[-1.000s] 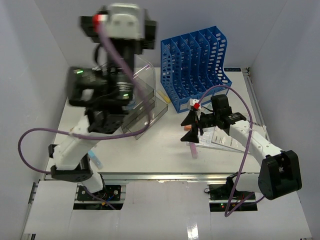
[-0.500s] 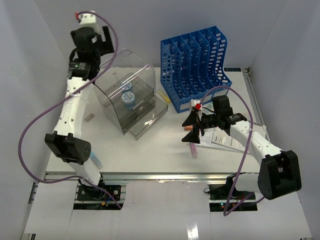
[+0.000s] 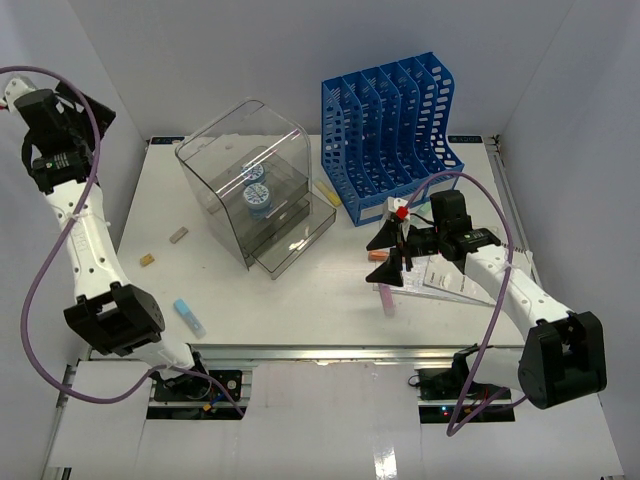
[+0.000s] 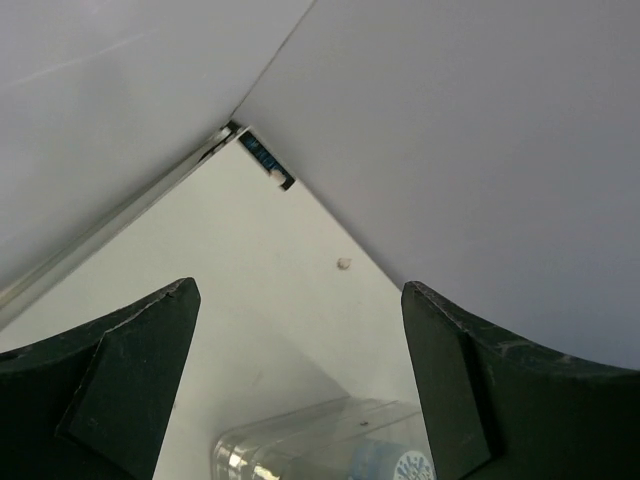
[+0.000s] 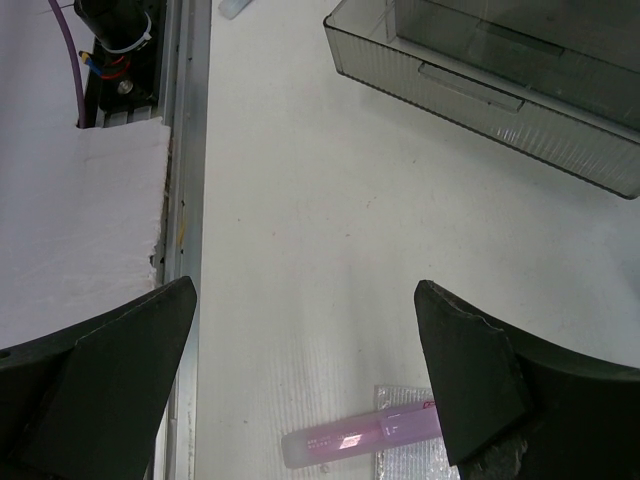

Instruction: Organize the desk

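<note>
Top external view: the left arm has been swung away from above the drawer box and lowered against the far left wall, so the box and the left part of the desk are now uncovered. The left gripper is held wide apart, with nothing between its fingers. The right gripper has hardly been moved; it is spread and empty above the pink tube. The desk lies beneath both arms. A blue tube, grey block and tan piece are left loose on it, so much tidying is judged to remain.
</note>
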### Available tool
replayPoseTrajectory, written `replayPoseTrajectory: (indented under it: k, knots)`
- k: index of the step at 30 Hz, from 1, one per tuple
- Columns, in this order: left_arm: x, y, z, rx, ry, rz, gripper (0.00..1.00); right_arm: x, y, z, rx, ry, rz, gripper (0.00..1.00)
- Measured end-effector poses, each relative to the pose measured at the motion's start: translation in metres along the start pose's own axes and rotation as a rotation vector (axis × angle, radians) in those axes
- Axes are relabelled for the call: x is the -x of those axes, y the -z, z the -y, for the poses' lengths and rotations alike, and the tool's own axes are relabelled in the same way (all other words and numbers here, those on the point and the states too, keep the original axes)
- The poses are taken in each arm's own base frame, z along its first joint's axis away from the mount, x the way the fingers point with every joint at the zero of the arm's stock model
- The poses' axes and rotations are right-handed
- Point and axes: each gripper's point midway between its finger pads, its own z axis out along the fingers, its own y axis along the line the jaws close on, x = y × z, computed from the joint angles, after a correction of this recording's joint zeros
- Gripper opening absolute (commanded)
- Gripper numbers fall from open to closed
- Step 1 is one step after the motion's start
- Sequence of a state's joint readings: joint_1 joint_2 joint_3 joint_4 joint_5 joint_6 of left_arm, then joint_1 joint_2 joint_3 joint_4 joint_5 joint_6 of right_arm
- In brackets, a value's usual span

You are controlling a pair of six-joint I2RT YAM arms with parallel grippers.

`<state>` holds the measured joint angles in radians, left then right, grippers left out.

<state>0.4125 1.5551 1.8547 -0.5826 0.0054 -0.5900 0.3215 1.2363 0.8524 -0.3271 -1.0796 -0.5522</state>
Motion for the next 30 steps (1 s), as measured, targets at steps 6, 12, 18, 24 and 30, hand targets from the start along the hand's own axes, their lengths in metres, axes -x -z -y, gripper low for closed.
replayPoseTrajectory:
  k: [6,12,18,24,30]
  knots:
    - [-0.059,-0.031,-0.056,0.159,0.167,-0.214,0.95,0.004,0.002,-0.002,-0.005,0.017,0.007,0.96]
    - [-0.137,-0.031,-0.101,0.382,0.387,-0.434,0.94,0.003,0.002,-0.003,-0.004,0.009,0.004,0.96]
    - [-0.212,-0.027,-0.14,0.644,0.55,-0.646,0.89,0.003,0.003,-0.003,-0.005,0.005,0.002,0.96]
    - [-0.266,-0.01,-0.166,0.818,0.627,-0.749,0.73,0.002,0.003,-0.003,-0.006,0.002,0.0,0.96]
    - [-0.287,-0.009,-0.149,0.848,0.631,-0.756,0.73,0.002,0.003,-0.003,-0.007,0.001,0.0,0.96]
